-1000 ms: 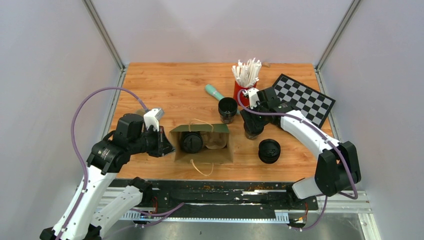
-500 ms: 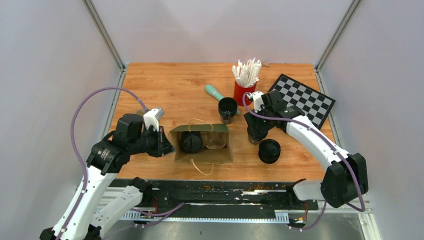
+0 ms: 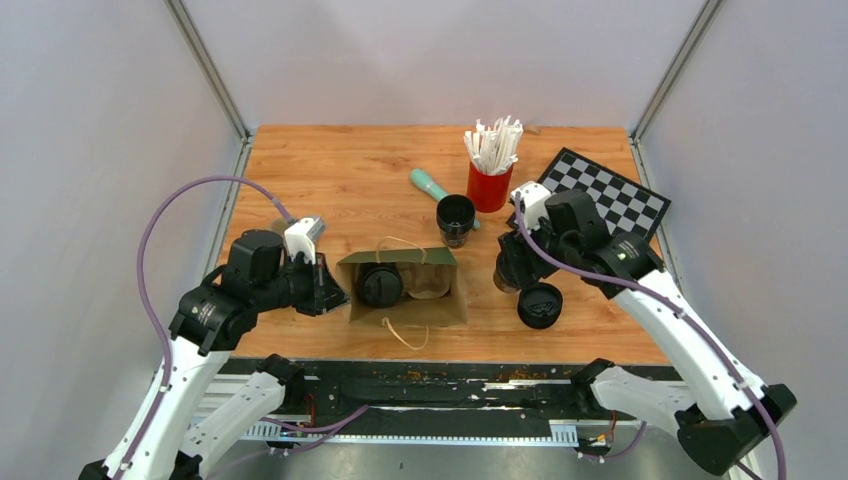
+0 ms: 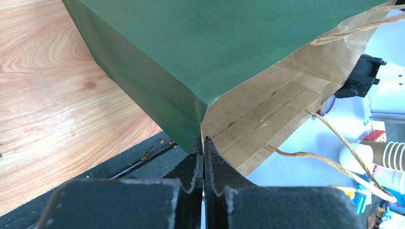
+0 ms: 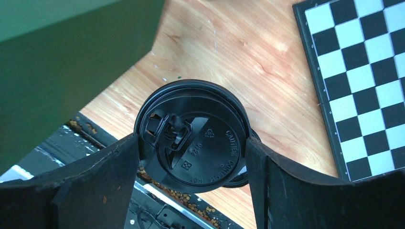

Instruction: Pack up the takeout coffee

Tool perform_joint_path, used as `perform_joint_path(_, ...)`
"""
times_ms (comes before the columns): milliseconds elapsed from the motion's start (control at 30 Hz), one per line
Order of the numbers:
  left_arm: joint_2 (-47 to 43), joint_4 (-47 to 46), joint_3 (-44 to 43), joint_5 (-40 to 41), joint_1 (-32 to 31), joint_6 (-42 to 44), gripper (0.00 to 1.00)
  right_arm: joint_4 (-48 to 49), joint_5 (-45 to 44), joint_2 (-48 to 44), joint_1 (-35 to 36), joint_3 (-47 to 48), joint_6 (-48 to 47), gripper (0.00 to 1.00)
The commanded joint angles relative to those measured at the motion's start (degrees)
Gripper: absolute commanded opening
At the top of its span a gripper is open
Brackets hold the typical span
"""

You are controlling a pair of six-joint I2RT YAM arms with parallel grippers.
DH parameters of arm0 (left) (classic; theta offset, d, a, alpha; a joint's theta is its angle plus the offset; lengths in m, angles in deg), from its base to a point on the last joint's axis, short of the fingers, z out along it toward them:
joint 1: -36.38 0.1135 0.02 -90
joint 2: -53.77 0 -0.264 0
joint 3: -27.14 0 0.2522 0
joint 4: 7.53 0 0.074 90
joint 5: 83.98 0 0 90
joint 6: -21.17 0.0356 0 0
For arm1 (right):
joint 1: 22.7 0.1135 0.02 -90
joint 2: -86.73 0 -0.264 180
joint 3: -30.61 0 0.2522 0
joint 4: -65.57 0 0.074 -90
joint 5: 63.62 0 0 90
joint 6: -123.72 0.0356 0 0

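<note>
While the left claw (image 4: 204, 157) stays pressed together on the left edge of the green paper bag (image 4: 191, 47), just as it was a second ago, all the action is on the right. The right claw (image 5: 191, 143) is clamped on either side of the lidded coffee cup (image 5: 200, 143), fingers set wide against its black lid. That cup has travelled. A second ago it was lower over the worktop (image 3: 330, 170), close to the red cup (image 3: 489, 187); now it's been lifted higher, still near the red cup and just beside the loose black lid (image 3: 539, 304). The right arm has swung its elbow well out toward the near right corner to do it. The bag has not shifted near the middle of the near edge, mouth open, one dark-lidded cup (image 3: 382, 285) already inside. The open black cup (image 3: 455, 215) and checkerboard (image 3: 610, 195) haven't budged.
</note>
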Motion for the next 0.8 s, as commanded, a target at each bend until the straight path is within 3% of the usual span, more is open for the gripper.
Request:
perform_joint_path(0,-0.82,-2.17,-0.42,-1.06,-0.15,1.33,0.0,-5.54,-3.54,-4.28,3.23,7.42,3.73,0.7)
perform_joint_path(267,0.41,-2.83,-0.89,-1.45,-0.15,1.77,0.0,-9.51,-4.66,-5.09,11.49,19.39,9.27,0.7)
perform_joint_path(467,0.55,-1.65,-1.44,-0.98,-0.15,2.24,0.0,-14.64,-13.83,-1.2,22.5,30.17,12.23,0.7)
perform_joint_path(767,0.21,-0.64,-1.03,-1.07,-0.15,2.72,0.0,-19.39,-19.84,5.42,36.26,43.5,10.36,0.69)
